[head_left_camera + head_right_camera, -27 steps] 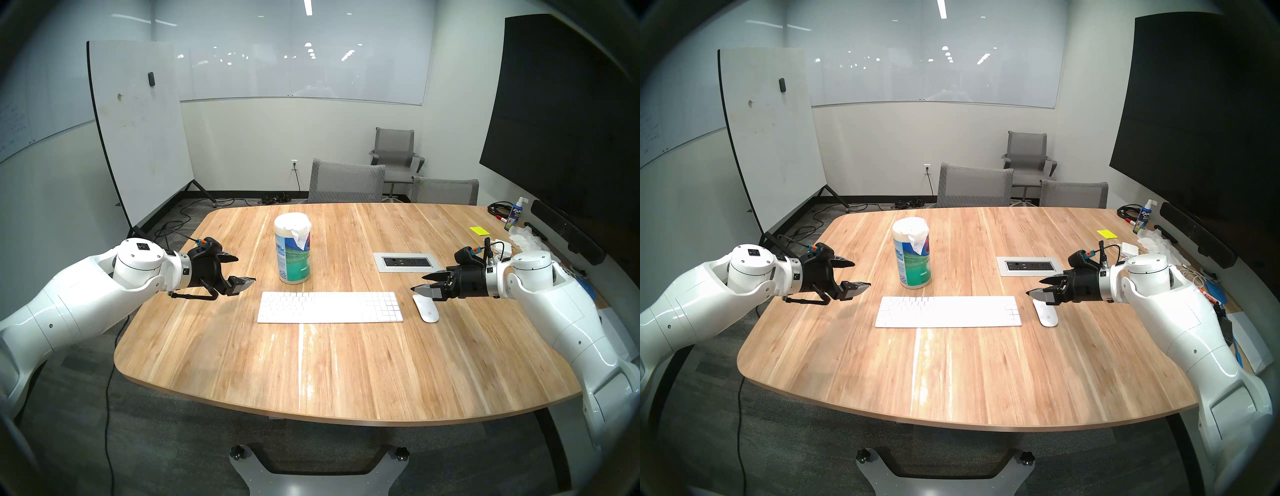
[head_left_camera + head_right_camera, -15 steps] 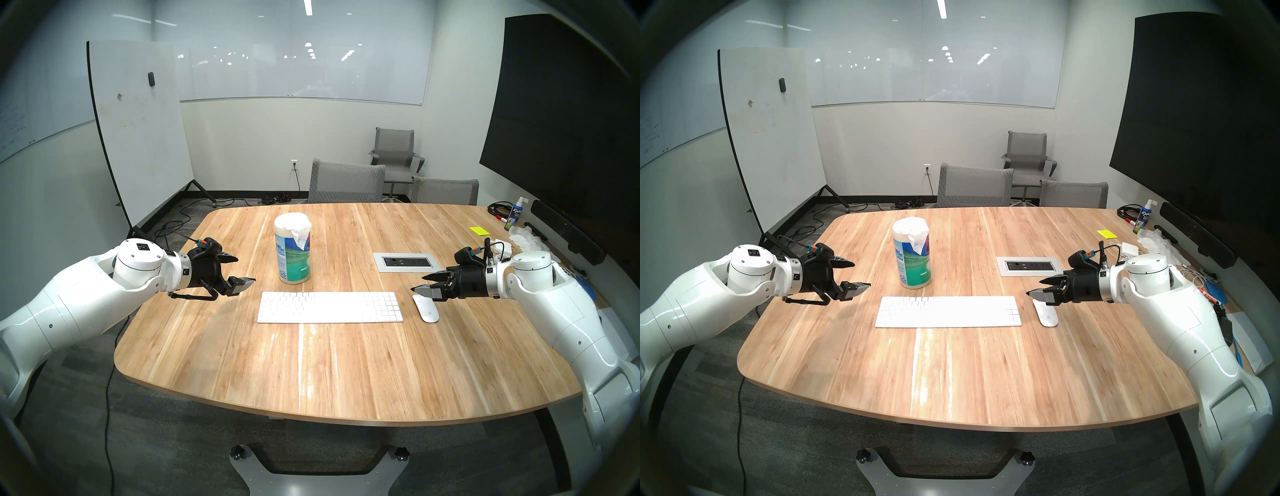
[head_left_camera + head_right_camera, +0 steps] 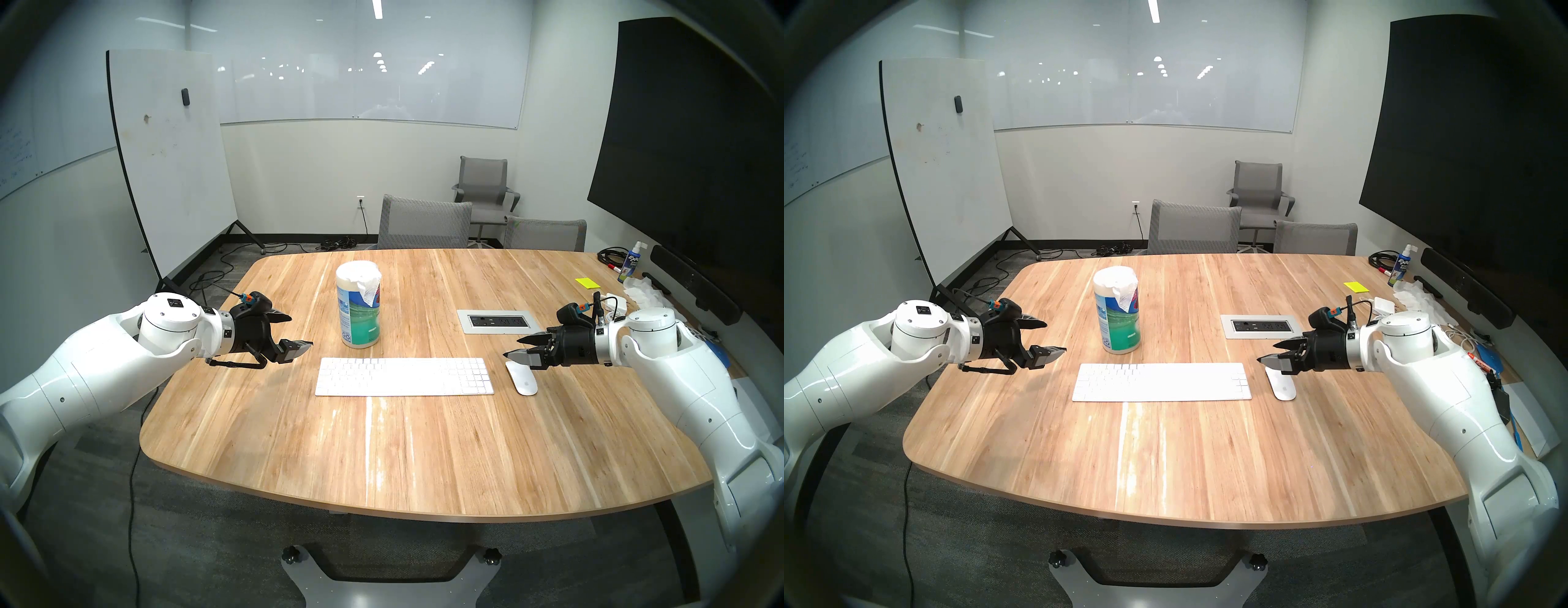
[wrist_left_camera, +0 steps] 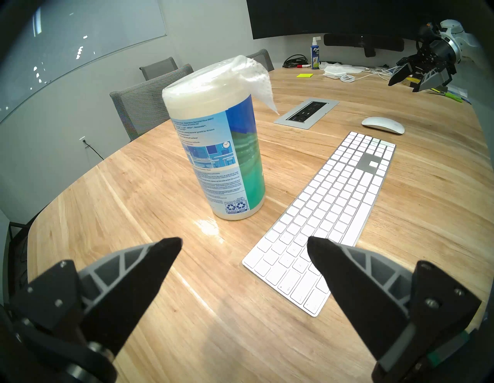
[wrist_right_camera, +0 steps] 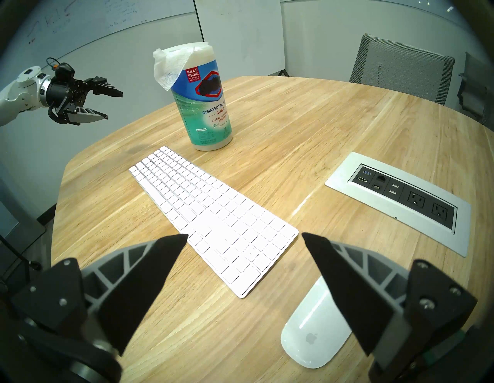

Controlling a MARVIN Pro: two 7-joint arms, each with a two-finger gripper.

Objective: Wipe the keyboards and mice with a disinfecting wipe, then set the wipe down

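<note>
A long white keyboard lies flat on the wooden table, with a glossy white mouse just right of it. Behind the keyboard's left end stands a tub of disinfecting wipes with a white wipe sticking out of its top. My left gripper is open and empty, hovering left of the tub and keyboard. My right gripper is open and empty, hovering well above the table near the mouse. The wrist views show the keyboard, tub and mouse.
A grey power and port panel is set into the table behind the mouse. At the far right edge lie a yellow sticky pad, a spray bottle, cables and crumpled tissues. Grey chairs stand behind the table.
</note>
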